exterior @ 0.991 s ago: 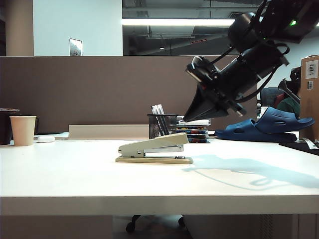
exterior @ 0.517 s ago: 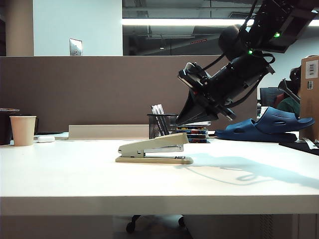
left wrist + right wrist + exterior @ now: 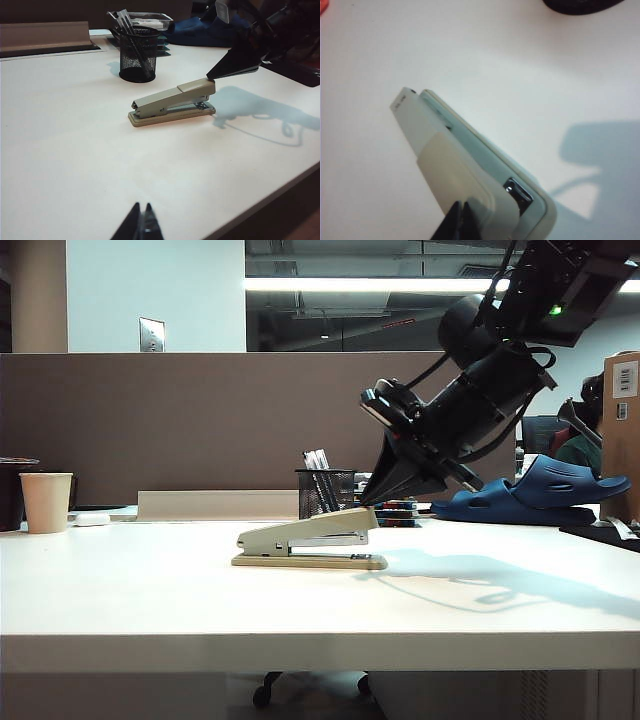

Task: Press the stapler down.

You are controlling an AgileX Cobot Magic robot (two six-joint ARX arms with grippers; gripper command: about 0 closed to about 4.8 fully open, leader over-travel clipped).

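The stapler (image 3: 310, 540) lies on the white table (image 3: 150, 600), its beige top arm still raised at the right end; it also shows in the left wrist view (image 3: 172, 100) and fills the right wrist view (image 3: 460, 165). My right gripper (image 3: 372, 502) is shut, and its black tip rests on or a hair above the raised front end of the stapler's top arm, as both wrist views show (image 3: 209, 77) (image 3: 460, 204). Low over the near part of the table, well short of the stapler, my left gripper (image 3: 142, 205) is shut on nothing. It is out of the exterior view.
A black mesh pen holder (image 3: 325, 492) stands just behind the stapler. A paper cup (image 3: 46, 502) is at the far left. A blue slipper (image 3: 540, 495) and a cardboard box (image 3: 622, 430) sit at the right. The table's front edge (image 3: 260, 205) runs close to my left gripper.
My right gripper has swung left and come down until its tip meets the stapler's raised front end. The stapler itself has not moved.
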